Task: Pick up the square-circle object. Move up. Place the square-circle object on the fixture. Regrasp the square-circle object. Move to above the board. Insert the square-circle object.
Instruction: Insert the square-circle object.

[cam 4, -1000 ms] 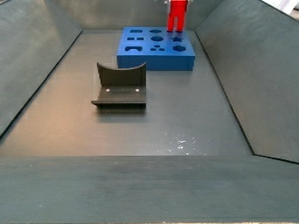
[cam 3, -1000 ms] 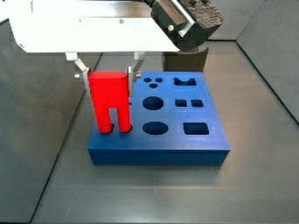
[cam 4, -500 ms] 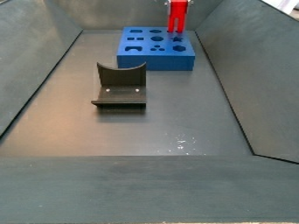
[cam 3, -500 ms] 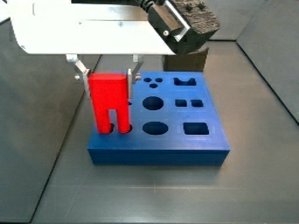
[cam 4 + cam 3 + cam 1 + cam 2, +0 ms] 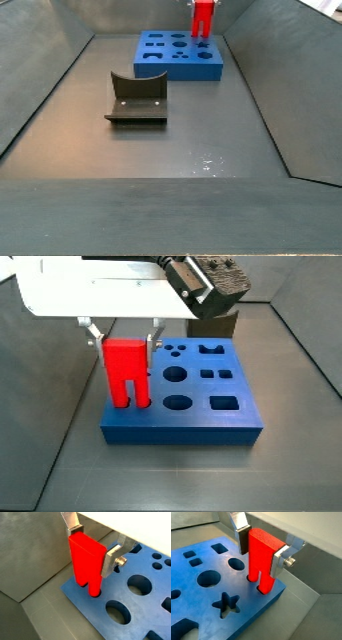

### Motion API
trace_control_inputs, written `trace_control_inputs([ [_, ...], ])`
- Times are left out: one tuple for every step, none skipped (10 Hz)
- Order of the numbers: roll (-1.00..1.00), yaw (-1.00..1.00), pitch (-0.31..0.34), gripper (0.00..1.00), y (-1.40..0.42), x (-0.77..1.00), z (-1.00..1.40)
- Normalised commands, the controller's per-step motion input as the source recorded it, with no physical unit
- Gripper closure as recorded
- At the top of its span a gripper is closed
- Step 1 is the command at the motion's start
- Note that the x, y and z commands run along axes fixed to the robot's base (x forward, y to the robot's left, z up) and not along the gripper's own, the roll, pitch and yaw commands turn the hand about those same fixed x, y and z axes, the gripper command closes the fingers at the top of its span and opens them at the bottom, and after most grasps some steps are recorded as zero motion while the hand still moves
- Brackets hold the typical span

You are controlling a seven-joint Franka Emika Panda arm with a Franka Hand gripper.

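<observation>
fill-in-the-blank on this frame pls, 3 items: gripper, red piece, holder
1. The two-finger gripper is shut on the bright ____ two-pronged block.
2. That block's prongs point ____ at the large flat blue board.
3. The dark olive-brown fixture holds ____.

Missing words: red; down; nothing

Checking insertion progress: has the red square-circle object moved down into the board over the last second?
No. In a side view the square-circle object, held by the gripper, sits at the same height against the board.
</observation>
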Motion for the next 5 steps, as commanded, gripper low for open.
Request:
trace_control_inputs([
  [0.05, 0.00, 0.000, 1.00, 0.07, 0.12, -0.05],
  [0.04, 0.00, 0.000, 1.00, 0.00, 0.03, -0.05],
  [0.04, 0.00, 0.000, 1.00, 0.00, 0.01, -0.20],
  [0.11, -0.07, 0.000, 1.00, 0.00, -0.03, -0.39],
  [0.14, -0.24, 0.000, 1.00, 0.00, -0.07, -0.40],
])
